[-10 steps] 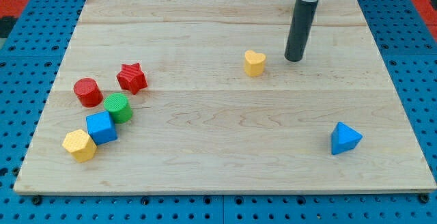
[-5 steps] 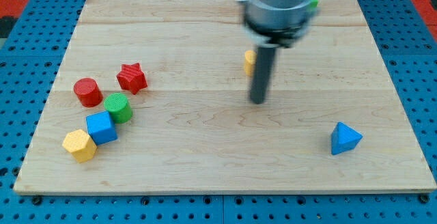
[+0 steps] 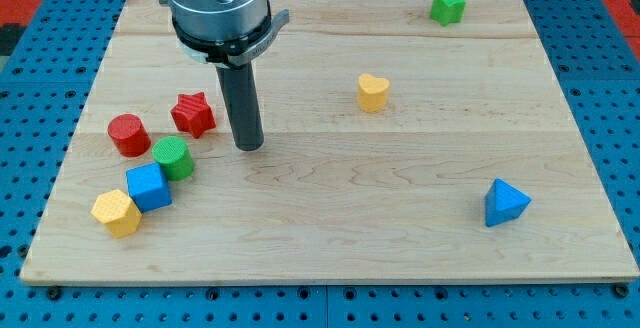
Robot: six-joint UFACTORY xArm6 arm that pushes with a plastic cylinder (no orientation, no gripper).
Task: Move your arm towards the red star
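The red star (image 3: 193, 114) lies on the wooden board (image 3: 400, 218) at the view's left. My tip (image 3: 250, 146) rests on the board just to the right of the star and a little lower, with a small gap between them. The dark rod rises from the tip to the grey arm head at the view's top.
A red cylinder (image 3: 128, 135), a green cylinder (image 3: 173, 157), a blue cube (image 3: 149, 187) and a yellow hexagonal block (image 3: 116, 213) cluster below and left of the star. A yellow heart (image 3: 373, 92) sits mid-board, a green star (image 3: 448, 6) top right, a blue pyramid (image 3: 505, 202) lower right.
My tip has swept from beside the yellow heart at the upper right down and across to the left, ending close to the red star. No block has moved.
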